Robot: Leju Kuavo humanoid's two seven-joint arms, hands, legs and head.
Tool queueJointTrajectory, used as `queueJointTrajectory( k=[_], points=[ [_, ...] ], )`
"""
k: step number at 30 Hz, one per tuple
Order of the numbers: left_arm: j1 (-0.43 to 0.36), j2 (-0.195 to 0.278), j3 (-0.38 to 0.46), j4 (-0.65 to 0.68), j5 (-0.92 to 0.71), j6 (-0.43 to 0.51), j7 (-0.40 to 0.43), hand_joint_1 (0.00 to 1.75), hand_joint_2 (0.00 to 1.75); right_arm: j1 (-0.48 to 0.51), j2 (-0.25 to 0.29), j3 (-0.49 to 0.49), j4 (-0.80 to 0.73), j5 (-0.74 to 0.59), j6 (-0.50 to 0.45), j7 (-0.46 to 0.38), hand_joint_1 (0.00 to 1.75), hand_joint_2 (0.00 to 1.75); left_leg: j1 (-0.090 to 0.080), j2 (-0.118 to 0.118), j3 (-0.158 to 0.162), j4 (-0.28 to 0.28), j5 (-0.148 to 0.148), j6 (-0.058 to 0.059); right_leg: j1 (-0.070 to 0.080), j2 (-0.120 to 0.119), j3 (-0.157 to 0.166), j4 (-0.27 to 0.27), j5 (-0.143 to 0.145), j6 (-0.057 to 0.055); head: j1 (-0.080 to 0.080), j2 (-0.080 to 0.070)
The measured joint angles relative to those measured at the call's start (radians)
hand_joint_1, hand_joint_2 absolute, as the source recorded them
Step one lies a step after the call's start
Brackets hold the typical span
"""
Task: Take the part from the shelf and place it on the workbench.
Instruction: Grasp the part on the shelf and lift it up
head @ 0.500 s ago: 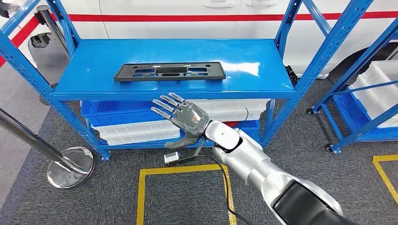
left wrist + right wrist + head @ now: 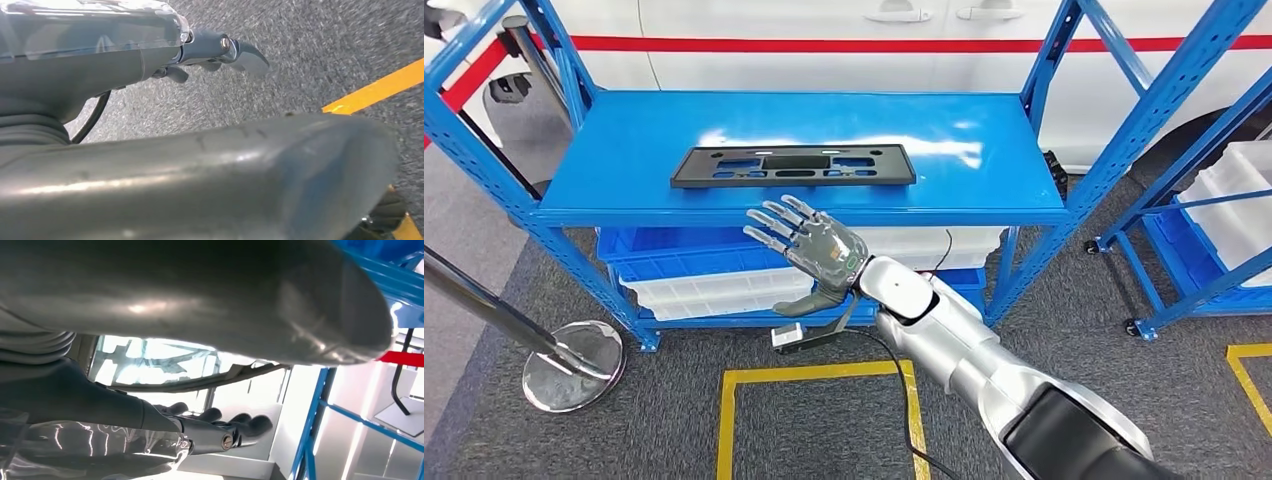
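Note:
The part (image 2: 794, 165) is a flat black plate with cut-outs, lying lengthwise near the front of the blue shelf's top deck (image 2: 994, 130). My right hand (image 2: 814, 245) is raised in front of the shelf's front edge, just below the part and apart from it. Its fingers are spread, pointing up and left, and it holds nothing. The right wrist view looks past that hand's fingers (image 2: 220, 422) at the blue frame. My left hand (image 2: 215, 50) hangs over grey carpet with its fingers stretched out and nothing in them.
White bins (image 2: 714, 290) and blue trays fill the shelf's lower level. A chrome post with a round base (image 2: 574, 365) stands at the left. A second blue rack (image 2: 1214, 230) is at the right. Yellow tape (image 2: 814, 372) and a black cable cross the floor.
The whole view has shifted a little, so the shelf and part sit lower and further right. My right hand keeps the same open pose below the shelf edge.

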Motion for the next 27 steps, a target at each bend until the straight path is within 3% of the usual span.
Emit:
queueJointTrajectory(
  k=[2, 3, 5, 6, 7, 8, 10, 12, 15, 17, 20, 22, 23, 24, 27],
  points=[
    [0.0, 0.0, 0.0, 0.0, -0.002, 0.0, 0.0, 0.0, 0.0, -0.007, 0.0, 0.0, 0.001, -0.002, 0.007, 0.007, 0.0, 0.0, 0.001, -0.001, 0.013, -0.003, -0.007, 0.012, -0.004, 0.001, -0.022, 0.047, -0.022, 0.01, 0.0, 0.0],
    [-0.001, 0.0, 0.0, 0.0, -0.002, 0.0, -0.001, 0.0, 0.0, -0.011, 0.0, 0.0, 0.002, -0.004, 0.011, 0.011, 0.0, 0.0, 0.001, -0.002, 0.019, -0.005, -0.012, 0.015, -0.007, 0.001, -0.052, 0.099, -0.041, 0.014, 0.0, 0.0],
    [-0.001, 0.0, 0.0, 0.0, -0.002, 0.001, -0.001, 0.0, 0.0, -0.015, -0.001, 0.0, 0.006, -0.009, 0.018, 0.015, 0.0, 0.0, -0.001, -0.002, 0.031, -0.005, -0.025, 0.02, -0.009, 0.001, -0.141, 0.238, -0.081, 0.018, 0.0, 0.0],
    [-0.001, 0.001, 0.0, 0.0, -0.002, 0.001, -0.001, 0.0, 0.0, -0.015, -0.002, -0.001, 0.01, -0.011, 0.021, 0.016, 0.0, 0.0, -0.003, -0.002, 0.039, -0.005, -0.031, 0.02, -0.01, 0.001, -0.178, 0.283, -0.085, 0.018, 0.0, 0.0],
    [0.0, 0.001, 0.0, 0.0, -0.001, 0.001, -0.001, 0.0, 0.0, -0.015, -0.003, -0.001, 0.014, -0.014, 0.023, 0.016, 0.0, 0.0, -0.004, -0.003, 0.049, -0.005, -0.039, 0.021, -0.01, 0.001, -0.2, 0.293, -0.072, 0.016, 0.0, 0.0],
    [0.0, 0.001, 0.0, 0.0, 0.0, 0.001, -0.001, 0.0, 0.0, -0.016, -0.003, -0.001, 0.018, -0.016, 0.024, 0.016, 0.0, 0.0, -0.006, -0.005, 0.061, -0.005, -0.048, 0.021, -0.01, 0.001, -0.2, 0.261, -0.039, 0.012, 0.0, 0.0],
    [0.001, 0.0, 0.0, 0.0, 0.002, 0.001, -0.001, 0.0, 0.0, -0.021, -0.004, -0.002, 0.024, -0.018, 0.026, 0.016, 0.0, 0.0, -0.009, -0.007, 0.086, -0.006, -0.066, 0.019, -0.005, 0.001, -0.16, 0.123, 0.059, -0.005, 0.0, 0.0],
    [0.0, -0.001, 0.0, 0.001, 0.004, 0.002, -0.001, 0.0, 0.0, -0.029, -0.003, -0.002, 0.033, -0.021, 0.03, 0.016, 0.0, 0.0, -0.009, -0.008, 0.101, -0.011, -0.082, 0.011, 0.006, 0.001, -0.125, 0.023, 0.1, -0.019, 0.001, 0.0],
    [-0.002, -0.001, 0.0, 0.002, 0.006, 0.003, 0.0, 0.0, 0.0, -0.038, 0.002, -0.005, 0.043, -0.022, 0.034, 0.015, 0.0, 0.0, -0.006, -0.007, 0.118, -0.005, -0.087, -0.009, 0.013, 0.0, -0.094, -0.017, 0.089, -0.033, 0.003, 0.0],
    [-0.002, -0.001, 0.0, 0.002, 0.006, 0.003, 0.0, 0.0, 0.0, -0.045, 0.007, -0.006, 0.049, -0.023, 0.034, 0.015, 0.0, 0.0, -0.004, -0.004, 0.108, 0.043, -0.091, -0.018, 0.008, 0.0, -0.062, -0.028, 0.08, -0.041, 0.003, 0.0],
    [-0.002, -0.001, 0.0, 0.002, 0.006, 0.003, 0.0, 0.0, 0.0, -0.053, 0.014, -0.007, 0.056, -0.023, 0.034, 0.014, 0.0, 0.0, -0.001, -0.002, 0.0, 0.213, -0.139, -0.029, 0.007, 0.0, -0.024, -0.03, 0.052, -0.046, 0.003, 0.0],
    [0.002, -0.001, 0.0, 0.002, 0.006, 0.003, 0.0, 0.0, 0.0, -0.051, 0.016, -0.007, 0.062, -0.023, 0.034, 0.013, 0.0, 0.0, 0.0, -0.002, -0.063, 0.26, -0.177, -0.034, 0.007, 0.001, 0.004, -0.03, 0.027, -0.045, 0.003, 0.0],
    [0.004, 0.0, 0.0, 0.002, 0.006, 0.003, 0.0, 0.0, 0.0, -0.05, 0.017, -0.007, 0.065, -0.023, 0.034, 0.013, 0.0, 0.0, 0.001, -0.001, -0.074, 0.237, -0.173, -0.034, 0.006, 0.001, 0.022, -0.029, 0.013, -0.044, 0.003, 0.0],
    [0.005, 0.0, 0.0, 0.002, 0.006, 0.003, 0.0, 0.0, 0.0, -0.05, 0.018, -0.007, 0.067, -0.023, 0.034, 0.013, 0.0, 0.0, 0.001, -0.001, -0.073, 0.188, -0.143, -0.034, 0.006, 0.002, 0.04, -0.028, -0.002, -0.042, 0.003, 0.0],
    [0.007, 0.003, 0.0, 0.002, 0.007, 0.003, 0.0, 0.0, 0.0, -0.052, 0.023, -0.007, 0.073, -0.023, 0.036, 0.012, 0.0, 0.0, -0.002, 0.005, -0.056, 0.023, 0.027, -0.023, 0.007, 0.002, 0.078, -0.021, -0.046, -0.03, 0.003, 0.0]
  ],
)
